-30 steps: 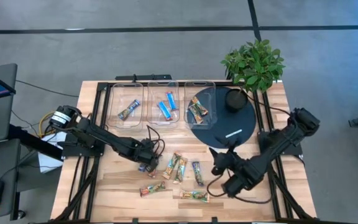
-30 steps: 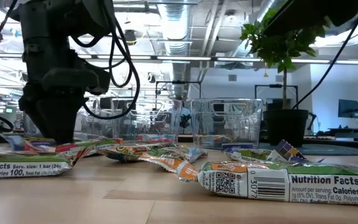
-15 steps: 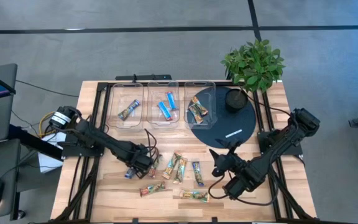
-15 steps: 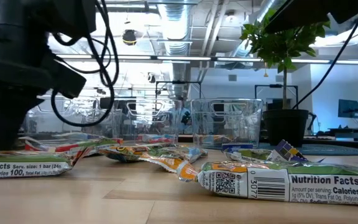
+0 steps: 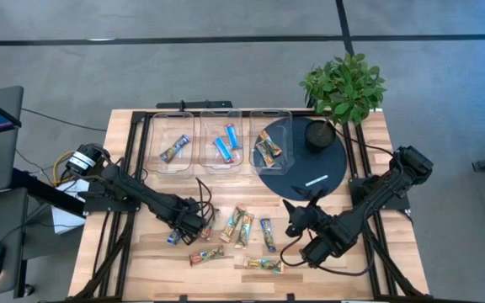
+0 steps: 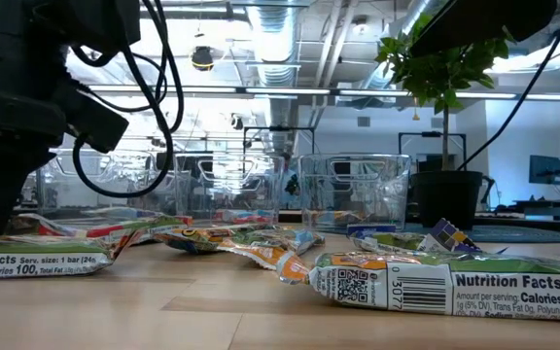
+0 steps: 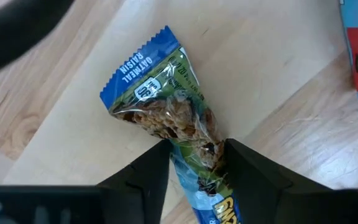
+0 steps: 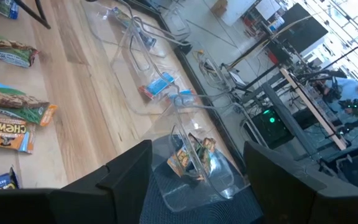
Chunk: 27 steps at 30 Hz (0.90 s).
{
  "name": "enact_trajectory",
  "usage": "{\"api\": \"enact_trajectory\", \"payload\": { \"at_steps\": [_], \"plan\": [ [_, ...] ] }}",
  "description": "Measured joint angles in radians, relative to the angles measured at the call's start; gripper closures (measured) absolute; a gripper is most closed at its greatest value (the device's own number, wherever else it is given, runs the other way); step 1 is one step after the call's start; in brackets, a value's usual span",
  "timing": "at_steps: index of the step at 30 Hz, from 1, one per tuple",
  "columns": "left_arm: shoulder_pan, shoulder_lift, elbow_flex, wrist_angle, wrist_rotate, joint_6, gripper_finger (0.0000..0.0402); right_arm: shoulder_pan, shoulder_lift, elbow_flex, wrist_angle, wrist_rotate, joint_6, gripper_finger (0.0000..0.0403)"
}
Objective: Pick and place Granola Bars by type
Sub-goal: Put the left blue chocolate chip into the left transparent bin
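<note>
A blue-and-green granola bar (image 7: 166, 106) lies on the wood left of the table's middle, and my left gripper (image 5: 181, 229) stands over it, pointing down and shut on it. Its blue end (image 5: 173, 238) sticks out beside the fingers. Several more granola bars (image 5: 237, 225) lie loose near the table's near middle. Others lie in three clear bins (image 5: 223, 126) at the far side. My right gripper (image 5: 297, 227) hangs open above the table's right near part, with nothing between its fingers (image 8: 129, 177). My left gripper pinches the bar's middle (image 7: 191, 140) between its two fingers (image 7: 157, 165), coming from above and lying across the bar. The bar's crimped blue end (image 7: 143, 65) reaches out past the fingers, close over the wood. I cannot tell whether the bar is lifted clear.
A dark round disc (image 5: 293, 172) with a white mark (image 5: 314, 179) lies at the far right and carries a potted plant (image 5: 343, 84). A black cable (image 5: 202, 183) loops above the table beside the left arm. Bare wood shows along the near left edge (image 5: 141, 261).
My left gripper has gone toward the table's left edge and a little toward the near edge. The blue bar has gone along with it over the wood, away from the other loose bars.
</note>
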Motion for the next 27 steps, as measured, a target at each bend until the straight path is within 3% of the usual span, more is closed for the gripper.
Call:
{"api": "enact_trajectory", "payload": {
  "at_steps": [9,19,27],
  "plan": [
    [0.0,-0.001,0.001,0.0,0.005,0.001,0.0324,0.0,0.0,0.0,0.0,-0.007,0.0,0.0154],
    [0.0,-0.001,0.012,-0.002,0.018,0.028,0.0329,0.0,0.0,-0.029,0.01,-0.007,0.0,0.0154],
    [-0.001,-0.001,0.167,-0.089,-0.05,0.134,0.0329,0.0,0.0,-0.043,0.01,-0.007,-0.008,0.0154]
  ]
}}
